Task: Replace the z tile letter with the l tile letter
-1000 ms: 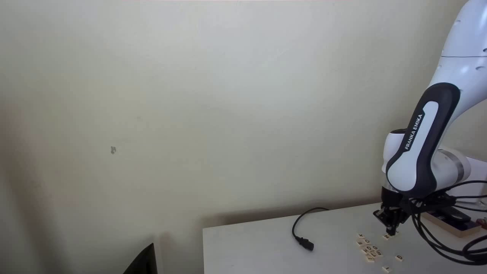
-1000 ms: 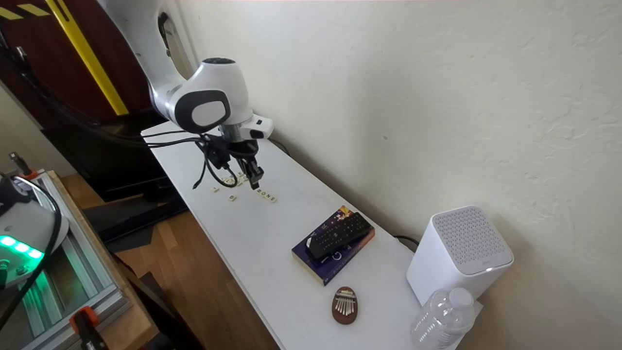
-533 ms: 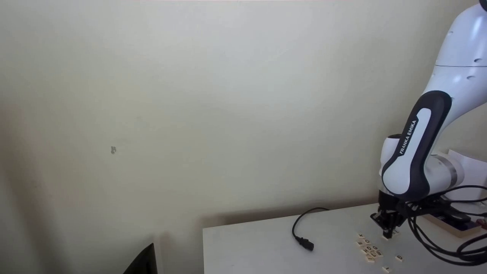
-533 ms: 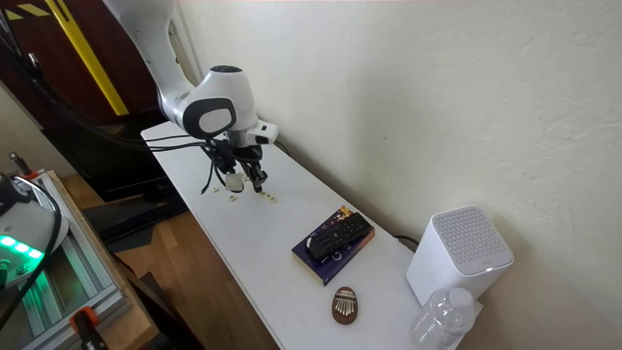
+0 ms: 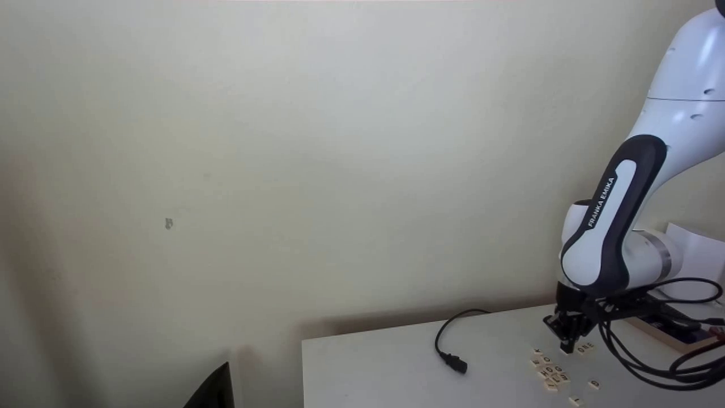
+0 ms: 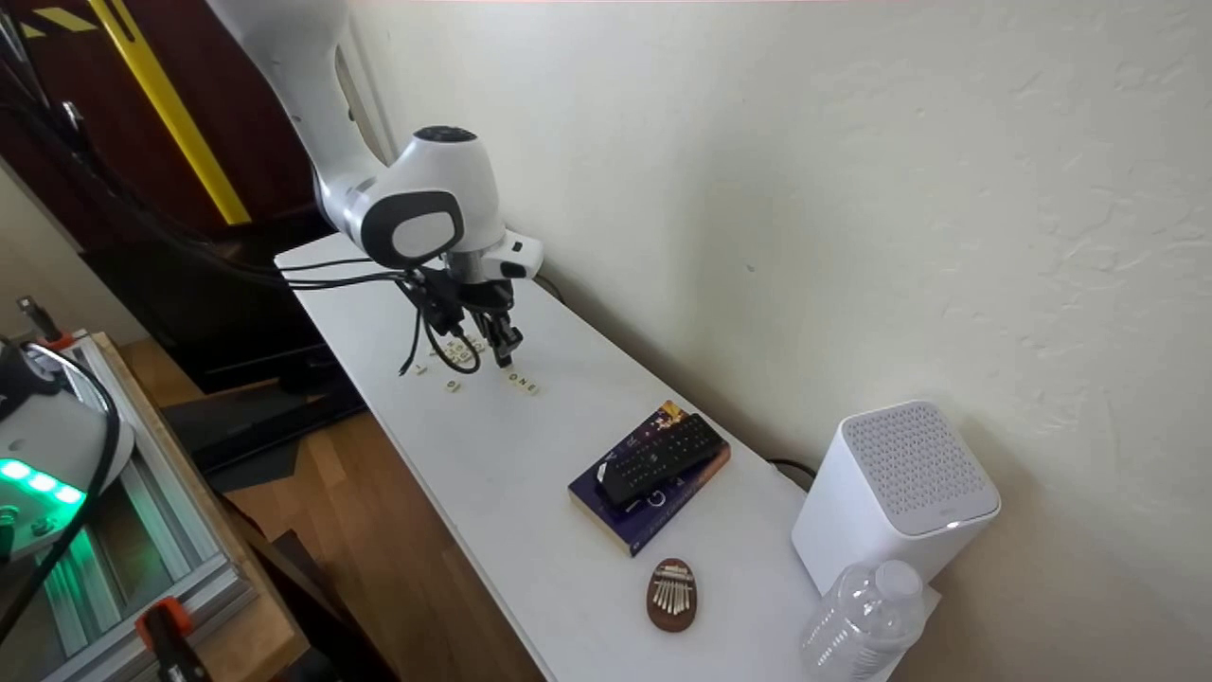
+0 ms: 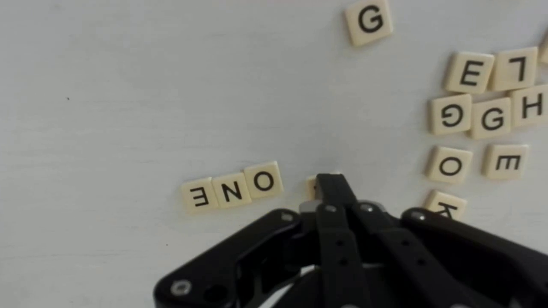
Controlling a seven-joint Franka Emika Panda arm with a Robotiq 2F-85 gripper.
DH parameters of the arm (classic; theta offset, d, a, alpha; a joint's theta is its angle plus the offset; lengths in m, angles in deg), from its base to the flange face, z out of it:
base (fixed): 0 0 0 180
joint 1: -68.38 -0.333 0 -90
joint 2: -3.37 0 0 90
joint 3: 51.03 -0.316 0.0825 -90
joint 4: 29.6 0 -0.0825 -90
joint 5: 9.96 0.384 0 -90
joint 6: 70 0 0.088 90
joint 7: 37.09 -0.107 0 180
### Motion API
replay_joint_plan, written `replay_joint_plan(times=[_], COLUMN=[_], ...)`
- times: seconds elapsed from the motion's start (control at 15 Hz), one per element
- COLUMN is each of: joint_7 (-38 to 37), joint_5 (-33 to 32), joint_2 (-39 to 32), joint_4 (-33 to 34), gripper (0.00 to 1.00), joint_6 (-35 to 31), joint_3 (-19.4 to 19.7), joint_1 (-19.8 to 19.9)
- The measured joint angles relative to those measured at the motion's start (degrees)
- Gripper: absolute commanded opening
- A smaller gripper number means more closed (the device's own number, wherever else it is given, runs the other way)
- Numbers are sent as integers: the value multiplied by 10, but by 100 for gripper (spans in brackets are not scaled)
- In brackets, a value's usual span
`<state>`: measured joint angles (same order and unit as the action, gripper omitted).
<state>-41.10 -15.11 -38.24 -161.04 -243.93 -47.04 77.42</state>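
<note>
Half-covered tile [image 7: 311, 188]: on the white table [image 7: 107, 107], largely behind the gripper [image 7: 337, 186] in the wrist view; we cannot read its letter.
Fingers [image 7: 330, 192]: closed fully together, holding nothing; whether they touch the tile we cannot tell.
O tile [image 7: 263, 180], N tile [image 7: 231, 191], E tile [image 7: 200, 196]: a touching row, apart from the half-covered tile.
L tile [image 7: 514, 70]: just beside the H tile [image 7: 532, 106].
Book [image 6: 653, 521]: we see it beneath the remote control [image 6: 663, 459], near the thumb piano [image 6: 672, 595].
</note>
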Motion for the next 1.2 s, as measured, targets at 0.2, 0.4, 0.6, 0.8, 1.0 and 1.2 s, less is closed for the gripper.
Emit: replay_joint_plan(times=[0.2,0.4,0.6,0.8,1.0,1.2], joint_7=[0,1,2,3,3,3], joint_5=[0,0,0,0,2,4], joint_2=[-3,-6,-9,-11,-11,-5], joint_4=[7,15,22,27,28,26], gripper=[0,0,0,0,0,0], joint_6=[0,0,0,0,0,0], joint_3=[-12,-19,-23,-27,-32,-35], joint_1=[0,-1,-3,-3,-2,-2])
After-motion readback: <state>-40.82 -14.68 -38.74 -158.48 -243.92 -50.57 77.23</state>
